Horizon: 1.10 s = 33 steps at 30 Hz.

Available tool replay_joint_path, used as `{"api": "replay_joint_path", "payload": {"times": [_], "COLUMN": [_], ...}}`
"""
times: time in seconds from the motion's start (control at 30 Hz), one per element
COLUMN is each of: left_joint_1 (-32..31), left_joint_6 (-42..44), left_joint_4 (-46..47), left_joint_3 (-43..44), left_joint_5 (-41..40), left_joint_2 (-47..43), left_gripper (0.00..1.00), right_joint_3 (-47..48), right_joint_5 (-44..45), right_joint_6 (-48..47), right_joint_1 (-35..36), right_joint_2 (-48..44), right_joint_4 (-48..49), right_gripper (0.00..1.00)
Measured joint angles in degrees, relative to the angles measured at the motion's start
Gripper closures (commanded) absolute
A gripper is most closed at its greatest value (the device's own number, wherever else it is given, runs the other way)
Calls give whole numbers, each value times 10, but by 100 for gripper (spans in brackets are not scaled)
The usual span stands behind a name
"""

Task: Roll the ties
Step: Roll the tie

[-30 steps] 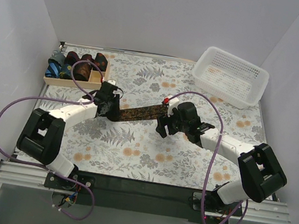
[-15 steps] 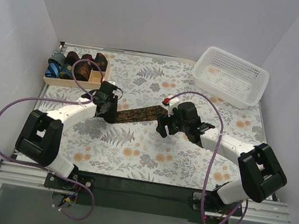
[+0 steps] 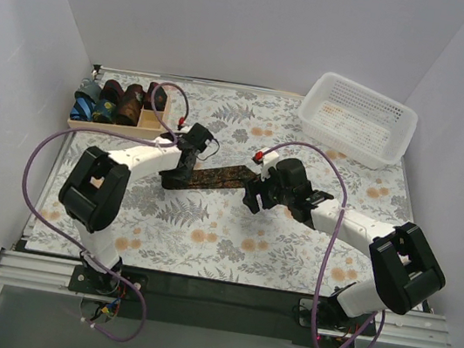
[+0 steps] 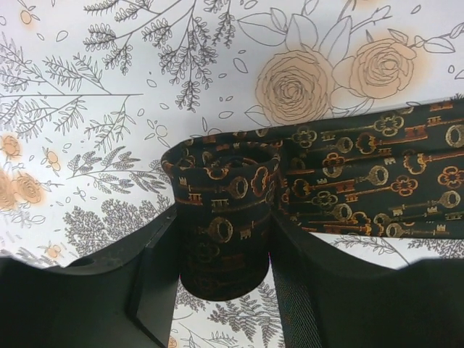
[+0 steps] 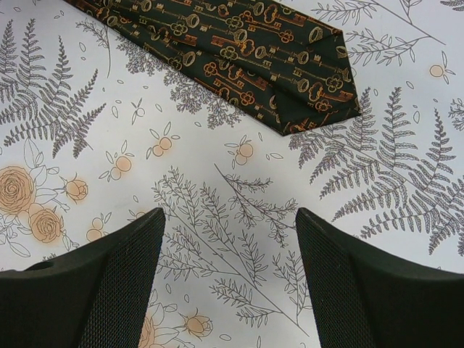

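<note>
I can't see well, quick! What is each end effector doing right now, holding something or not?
Left end effector: closed on the rolled part of the tie.
Right end effector: open, holding nothing.

Quick tally of what can be counted here. Two arms are seen, the left arm [image 3: 133,158] and the right arm [image 3: 349,224]. Two purple cables are counted too, the left cable [image 3: 27,172] and the right cable [image 3: 324,268]. There's one desk [image 3: 205,233], covered in a floral print. One white mesh basket [image 3: 347,141] and one wooden tray [image 3: 107,127] are counted.

About seven ties get counted in all. One key-patterned tie [image 3: 214,176] is laid out on the desk, partly rolled. About six rolled ones can be made out in the tray, among them a blue roll [image 3: 85,105], a maroon roll [image 3: 110,98], a dark roll [image 3: 131,102] and a second dark roll [image 3: 157,97]. The tray is seen small, so that six isn't certain.
</note>
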Motion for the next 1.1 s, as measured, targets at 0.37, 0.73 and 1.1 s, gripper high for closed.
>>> {"api": "replay_joint_path", "payload": {"times": [0.37,0.73,1.1], "left_joint_1": [-90,-129,-132], "left_joint_6": [-43,-61,-61], "left_joint_4": [-119,-169,-149], "left_joint_3": [132,193,205], "left_joint_5": [-89,-92,-60], "left_joint_2": [125,142,142], "left_gripper": [39,36,37], "right_joint_3": [0,-19,-41], "right_joint_5": [6,13,30], "right_joint_6": [0,1,7], "right_joint_1": [-1,-2,-4], "right_joint_2": [0,-2,-34], "right_joint_4": [0,2,18], "right_gripper": [33,34,34]}}
